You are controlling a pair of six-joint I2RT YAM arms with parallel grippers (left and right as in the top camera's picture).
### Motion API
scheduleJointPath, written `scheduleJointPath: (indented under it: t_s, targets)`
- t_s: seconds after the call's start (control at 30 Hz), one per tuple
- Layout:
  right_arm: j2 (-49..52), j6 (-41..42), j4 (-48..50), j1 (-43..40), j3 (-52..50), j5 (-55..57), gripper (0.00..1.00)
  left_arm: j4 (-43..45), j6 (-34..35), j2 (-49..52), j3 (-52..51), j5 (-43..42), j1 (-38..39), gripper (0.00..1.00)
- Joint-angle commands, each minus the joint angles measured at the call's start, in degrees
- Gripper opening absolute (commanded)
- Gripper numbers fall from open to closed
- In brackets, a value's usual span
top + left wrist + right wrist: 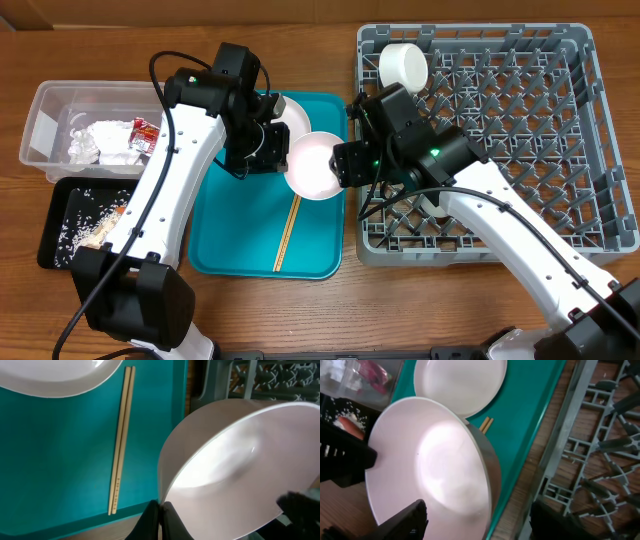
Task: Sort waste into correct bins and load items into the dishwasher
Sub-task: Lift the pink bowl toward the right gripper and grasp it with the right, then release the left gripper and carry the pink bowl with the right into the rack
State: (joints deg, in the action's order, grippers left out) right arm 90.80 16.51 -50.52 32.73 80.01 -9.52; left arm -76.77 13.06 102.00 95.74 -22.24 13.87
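Hanging over the right edge of the teal tray, the pale pink bowl is pinched at its left rim by the left gripper. That arm bends in from the front-left across the black tray. The right gripper sits just beside the bowl's other side, squeezed between it and the grey rack, whose near wall leaves little room. A white cup lies in the rack's back-left corner. This overhead view shows the clear tub.

From the left wrist, both fingers meet tight on the tilted bowl's rim. The chopsticks lie on open tray floor, apart from the plate.

From the right wrist, the right gripper's jaws stand wide, one finger over the bowl's inside, the other outside its right rim; whether they touch it I cannot tell. The plate lies flat behind, and the rack wall runs close on the right
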Motion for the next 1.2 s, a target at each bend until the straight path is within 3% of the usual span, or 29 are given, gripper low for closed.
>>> scheduleJointPath:
  t_s: [0.0,0.07,0.37,0.47,0.57,0.83,1.03,1.07,1.1,1.17]
  targets:
    - [0.0,0.1,1.5,0.2,-0.2,1.1,0.43,0.1,-1.6,-1.3,1.7,-3.3,0.0,0.04]
    - [0.0,0.1,2.3,0.2,-0.2,1.1,0.28,0.2,-1.6,-1.3,1.7,-3.8,0.0,0.04]
    - [0.0,0.1,2.5,0.2,-0.2,1.2,0.14,1.5,-2.4,-1.3,1.7,-8.9,0.0,0.05]
    - [0.0,0.1,2.5,0.2,-0.2,1.2,0.04,2.4,-2.4,-1.3,1.7,-10.5,0.0,0.10]
    - [0.0,0.1,2.4,0.2,-0.2,1.2,0.04,3.1,-2.4,-1.3,1.7,-12.0,0.0,0.17]
    - [0.0,0.0,2.9,0.0,-0.2,4.6,0.04,4.1,-2.4,-1.3,2.2,-15.5,-0.6,0.47]
    - [0.0,0.0,5.2,-1.7,-0.2,20.3,0.04,6.7,-2.8,-1.3,5.2,-20.0,-3.4,0.76]
    - [0.0,0.0,5.7,-2.2,-0.2,25.1,0.04,7.3,-2.8,-1.3,5.7,-20.3,-4.0,0.91]
    - [0.0,-0.3,6.1,-2.7,-0.2,29.1,0.04,8.0,-2.7,-1.3,5.8,-20.3,-4.3,1.00]
    - [0.0,-0.5,6.9,-4.1,-0.2,37.1,0.04,8.6,-2.6,-1.3,5.8,-20.2,-4.7,1.00]
